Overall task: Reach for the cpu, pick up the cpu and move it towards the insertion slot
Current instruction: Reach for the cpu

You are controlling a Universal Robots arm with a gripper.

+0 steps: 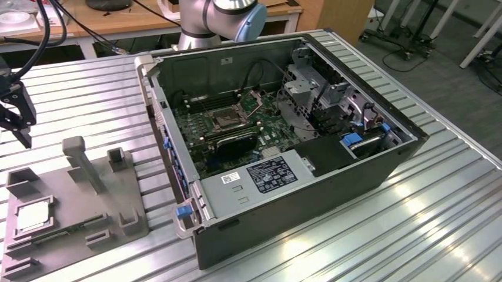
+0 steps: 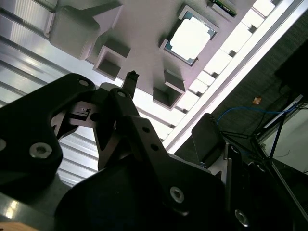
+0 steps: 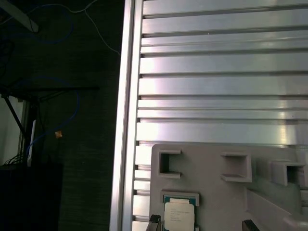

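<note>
The cpu (image 1: 32, 218) is a pale square chip lying flat in a square recess of the grey plastic tray (image 1: 94, 202), at the exterior view's lower left. It also shows in the first wrist view as the cpu (image 3: 179, 214) and in the second as the cpu (image 2: 191, 39). My gripper (image 1: 17, 120) hangs above the table behind the tray, well above the chip. It is open and holds nothing; in the first wrist view the gripper (image 3: 201, 223) has its two tips spread wider than the chip. The insertion slot (image 1: 223, 120) sits on the green board inside the computer case.
The open black computer case (image 1: 314, 176) lies on its side on the ribbed metal table (image 1: 439, 223), to the exterior view's right of the tray. Upright posts (image 1: 79, 161) rise from the tray near the chip. The table edge (image 3: 126, 120) runs close beside the tray.
</note>
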